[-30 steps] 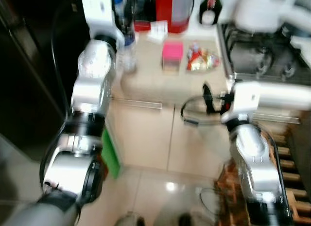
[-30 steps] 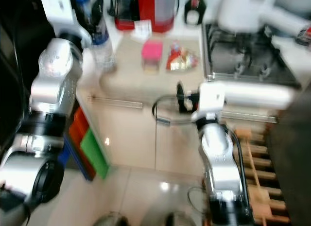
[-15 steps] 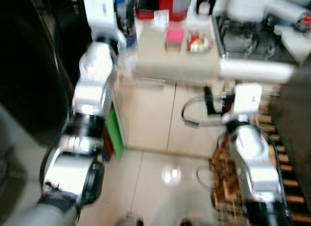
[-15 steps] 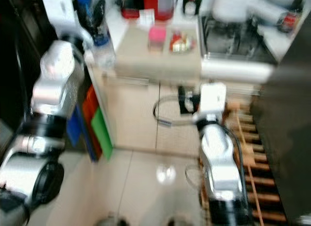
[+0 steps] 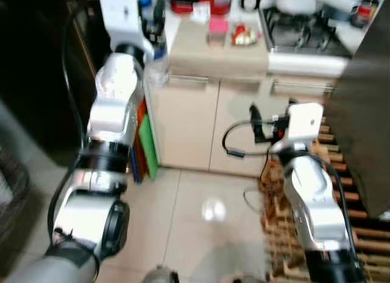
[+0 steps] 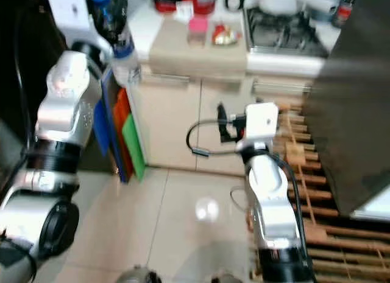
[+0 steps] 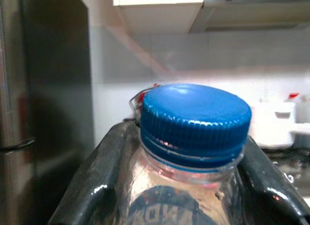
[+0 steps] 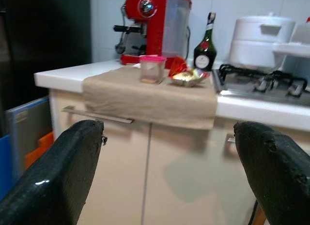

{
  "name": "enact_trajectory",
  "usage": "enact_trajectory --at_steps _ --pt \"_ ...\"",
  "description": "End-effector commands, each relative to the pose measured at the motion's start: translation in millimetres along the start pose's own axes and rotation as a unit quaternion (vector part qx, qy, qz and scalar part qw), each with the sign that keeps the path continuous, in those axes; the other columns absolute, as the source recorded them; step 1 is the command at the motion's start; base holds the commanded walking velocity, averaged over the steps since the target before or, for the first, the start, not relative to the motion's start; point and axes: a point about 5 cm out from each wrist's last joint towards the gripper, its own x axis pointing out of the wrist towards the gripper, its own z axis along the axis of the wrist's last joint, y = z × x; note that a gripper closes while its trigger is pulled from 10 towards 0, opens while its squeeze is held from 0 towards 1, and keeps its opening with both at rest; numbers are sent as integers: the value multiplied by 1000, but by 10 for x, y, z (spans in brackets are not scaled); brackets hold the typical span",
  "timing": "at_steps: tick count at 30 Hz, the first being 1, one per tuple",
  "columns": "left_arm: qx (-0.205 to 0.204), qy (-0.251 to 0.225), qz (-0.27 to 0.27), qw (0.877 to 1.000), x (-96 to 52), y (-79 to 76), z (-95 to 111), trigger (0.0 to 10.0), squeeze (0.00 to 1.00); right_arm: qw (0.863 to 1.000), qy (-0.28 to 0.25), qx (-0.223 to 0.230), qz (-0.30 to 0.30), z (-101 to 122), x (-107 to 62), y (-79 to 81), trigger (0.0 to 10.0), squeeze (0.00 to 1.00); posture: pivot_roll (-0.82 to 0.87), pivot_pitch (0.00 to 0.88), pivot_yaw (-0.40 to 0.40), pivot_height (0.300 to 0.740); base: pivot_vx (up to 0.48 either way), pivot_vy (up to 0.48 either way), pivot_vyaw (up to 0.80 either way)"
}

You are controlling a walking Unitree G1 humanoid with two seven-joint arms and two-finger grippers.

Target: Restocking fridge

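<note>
Gripping a water bottle (image 7: pixel 193 138) by the neck, left gripper (image 6: pixel 113 27) is raised at about 11 o'clock of the head view, its fingers (image 7: pixel 97 181) pressed on both sides just under the blue cap (image 7: pixel 195 119). Bottle hangs clear of the counter (image 5: pixel 213 52), beside its left end. Right gripper (image 8: pixel 169 176) is spread wide and empty, low at 3 o'clock, facing the cabinet doors (image 8: pixel 160 172). On the counter: pink-lid jar (image 8: pixel 151 69), foil snack (image 8: pixel 186 76), red coffee machine (image 8: pixel 155 26), dark bottle (image 8: pixel 205 43); stove (image 8: pixel 261 84) to the right. Dark panel stands close at the left. Step looks like carrying the bottle toward the fridge. Next likely needs a turn right to the fridge, its door already open as far as visible.
</note>
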Motion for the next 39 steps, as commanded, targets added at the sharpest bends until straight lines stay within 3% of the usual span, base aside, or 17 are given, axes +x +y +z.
enact_trajectory --at_steps 1,5,9,13,14,16,18,23,32,39 --pt "-3 -15 -13 1000 27 -67 76 10000 0 1000 1 -1 -5 -5 -17 -40 10000 318 -48 0 45 740 -251 0 0" --pt "-7 -9 -18 1000 -10 -87 42 10000 0 1000 5 -3 -4 -31 -29 -47 10000 318 -41 0 42 740 -126 0 0" --pt "-52 16 -12 998 -189 -69 -108 10000 0 1000 8 -4 -4 -46 -41 -42 10000 318 -42 0 49 740 0 0 0" --pt "-79 113 3 990 -546 -103 -580 10000 0 1000 17 -6 -9 -90 -62 -74 10000 314 -33 0 47 740 0 -209 0" --pt "-79 113 3 990 -546 -103 -580 10000 0 1000 17 -6 -9 -90 -62 -74 10000 314 -33 0 47 740 0 -446 0" --pt "-88 160 6 983 -722 -194 -828 10000 0 1000 21 -9 -3 -114 -69 -65 10000 310 -28 0 42 740 0 -448 0" --pt "-89 179 0 980 -810 -269 -921 10000 0 1000 22 -10 0 -122 -70 -59 10000 310 -28 0 42 740 0 -448 0" --pt "-77 190 -26 978 -887 -321 -965 10000 0 1000 21 -10 -2 -121 -38 -62 10000 314 -31 0 47 740 0 -448 0" --pt "-103 205 -65 971 -1051 -356 -1022 10000 0 1000 22 -13 -9 -143 -63 -95 10000 310 -46 0 65 740 0 -459 0" --pt "-104 192 -84 972 -1025 -389 -966 10000 0 1000 20 -15 -5 -156 -44 -80 10000 306 -41 0 69 740 0 -465 0"
